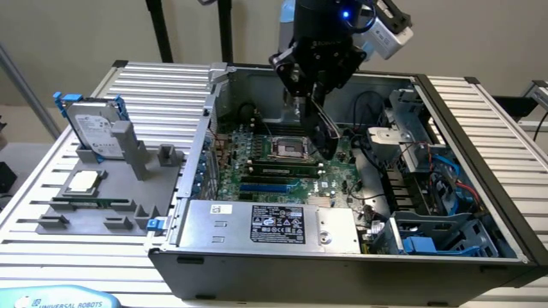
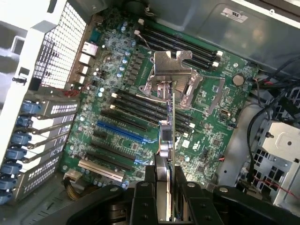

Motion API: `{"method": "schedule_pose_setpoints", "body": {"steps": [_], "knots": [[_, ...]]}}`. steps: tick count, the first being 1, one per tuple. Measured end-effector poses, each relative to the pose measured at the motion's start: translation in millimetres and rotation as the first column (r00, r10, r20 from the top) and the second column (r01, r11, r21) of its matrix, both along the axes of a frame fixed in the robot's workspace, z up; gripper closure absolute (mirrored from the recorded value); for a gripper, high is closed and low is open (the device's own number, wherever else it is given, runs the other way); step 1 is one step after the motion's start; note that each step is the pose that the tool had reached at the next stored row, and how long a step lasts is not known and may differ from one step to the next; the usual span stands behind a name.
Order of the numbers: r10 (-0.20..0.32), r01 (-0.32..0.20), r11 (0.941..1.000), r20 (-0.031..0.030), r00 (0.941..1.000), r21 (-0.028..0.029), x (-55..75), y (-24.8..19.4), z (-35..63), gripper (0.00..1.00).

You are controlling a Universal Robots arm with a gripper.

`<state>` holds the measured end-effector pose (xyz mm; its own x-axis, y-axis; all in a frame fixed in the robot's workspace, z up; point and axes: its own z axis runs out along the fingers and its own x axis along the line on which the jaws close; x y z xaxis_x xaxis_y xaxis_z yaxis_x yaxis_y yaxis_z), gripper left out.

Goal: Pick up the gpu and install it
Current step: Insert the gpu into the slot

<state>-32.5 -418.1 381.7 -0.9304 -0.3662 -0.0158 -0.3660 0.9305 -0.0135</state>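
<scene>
Gripper (image 1: 314,96) sits over the open computer case (image 1: 342,266), down inside its upper half in the exterior view. Fingers (image 2: 149,187) are narrow, clamped on the gpu (image 1: 325,131), which hangs below them as a thin dark card, tilted a bit, lower end toward the exterior view's right. In the wrist view the card is seen edge-on, a thin green strip running out from between the fingers across the black memory slots (image 2: 140,105) and up to the CPU socket (image 2: 171,77). It's above the motherboard (image 1: 256,138), close to the socket; can't tell if the lower edge touches the board. Blue expansion slot (image 2: 123,132) lies off to one side of the card, apart from it. Power supply (image 1: 269,224) with its label fills the near end of the case. Case stands on a slatted metal bench (image 1: 154,83). On the exterior view's left, a gray holder (image 1: 94,212) on the bench carries a silver hard drive (image 1: 92,128) with blue rails, standing upright, well apart from the gripper.
</scene>
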Motion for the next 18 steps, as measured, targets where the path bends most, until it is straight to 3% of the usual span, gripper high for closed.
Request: {"method": "schedule_pose_setpoints", "body": {"steps": [4,9,14,18], "knots": [[0.072,-0.072,0.9974,0.0000,0.9974,0.0000,0.0,0.0,-0.3,0.73],[0.162,-0.162,0.9868,0.0000,0.9868,0.0001,0.0,0.0,-0.9,0.73],[0.252,-0.252,0.9678,0.0000,0.9678,0.0001,0.0,0.0,-2.5,0.73],[0.321,-0.321,0.9472,0.0001,0.9472,0.0001,0.0,0.0,-3.8,0.73]]}}
